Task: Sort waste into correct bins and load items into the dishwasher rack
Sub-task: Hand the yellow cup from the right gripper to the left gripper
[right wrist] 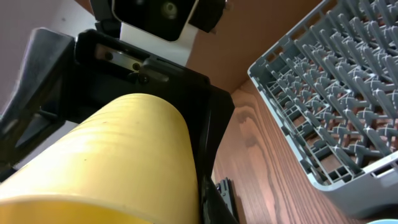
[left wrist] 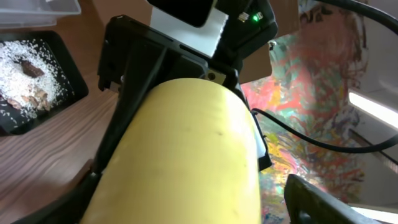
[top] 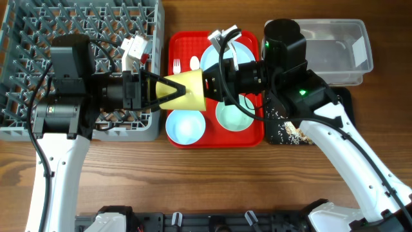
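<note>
1. We see the yellow cup (left wrist: 186,155) on its side, with the left gripper (top: 179,90) open around its narrow end.
2. The right gripper (top: 212,82) meets the wide end; we cannot tell its grip.
3. Beyond the cup lie the dishwasher rack (top: 38,26) and the red tray (top: 257,138).

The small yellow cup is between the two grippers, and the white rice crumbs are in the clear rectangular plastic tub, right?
One slip: the white rice crumbs lie in the shallow black rectangular tray, not the clear plastic tub, as the left wrist view shows. The rest stands.
</note>
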`<state>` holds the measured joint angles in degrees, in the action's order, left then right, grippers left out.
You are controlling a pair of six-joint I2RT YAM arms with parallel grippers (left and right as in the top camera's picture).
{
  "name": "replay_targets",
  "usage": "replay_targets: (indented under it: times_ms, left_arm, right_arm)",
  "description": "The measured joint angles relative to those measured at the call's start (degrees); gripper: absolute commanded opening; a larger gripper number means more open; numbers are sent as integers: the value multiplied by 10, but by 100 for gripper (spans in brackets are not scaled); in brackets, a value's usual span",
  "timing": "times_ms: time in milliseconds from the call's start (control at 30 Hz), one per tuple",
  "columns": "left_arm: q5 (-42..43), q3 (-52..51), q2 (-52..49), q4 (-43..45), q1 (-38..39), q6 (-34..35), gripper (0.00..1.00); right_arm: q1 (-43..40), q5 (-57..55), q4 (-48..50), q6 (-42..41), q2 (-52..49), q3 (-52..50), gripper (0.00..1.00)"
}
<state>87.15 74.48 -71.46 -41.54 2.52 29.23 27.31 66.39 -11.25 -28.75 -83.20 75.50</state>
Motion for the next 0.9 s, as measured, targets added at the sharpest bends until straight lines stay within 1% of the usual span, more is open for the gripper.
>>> replay_targets:
  times_ms: [67,133,233,267,300,333,367,433,500,533,600,667,700,733,800,900]
  left_arm:
    - [-2,0,0,0,0,0,79]
    - [-5,0,0,0,0,0,75]
    - [-9,0,0,-2,0,1,64]
    - [-10,0,0,-2,0,0,62]
    - [-11,0,0,-2,0,0,61]
    - [-12,-1,0,-2,0,-1,61]
    - [-11,-1,0,-2,0,0,60]
    - [-1,0,0,0,1,0,60]
    - [6,0,0,0,3,0,61]
    - [9,0,0,0,3,0,60]
    - [13,0,0,0,4,0,57]
    - [13,0,0,5,4,0,51]
    - [13,0,0,12,4,0,49]
    - [12,0,0,22,4,0,52]
    - [10,0,0,36,4,0,53]
    - [-44,0,0,41,4,0,53]
  right_arm:
    - [0,0,2,-2,0,0,4]
    - [0,0,4,-2,0,0,4]
    - [0,1,7,-3,0,1,4]
    - [0,1,7,-4,0,1,10]
    - [0,2,7,-7,0,1,21]
    - [0,2,7,-10,0,1,41]
    - [0,-2,6,-10,0,1,55]
    - [0,-7,3,-14,-2,1,73]
    - [0,-11,1,-17,-2,1,89]
    - [0,-12,1,-16,-2,1,100]
    - [-1,-14,1,-15,-2,1,100]
    - [-8,-15,-1,-14,-2,1,100]
    - [-14,-15,-5,-15,-2,1,100]
    - [-24,-16,-16,-14,-2,1,100]
    - [-47,-19,-43,-15,-2,1,100]
    - [-92,-29,-114,-6,1,1,100]
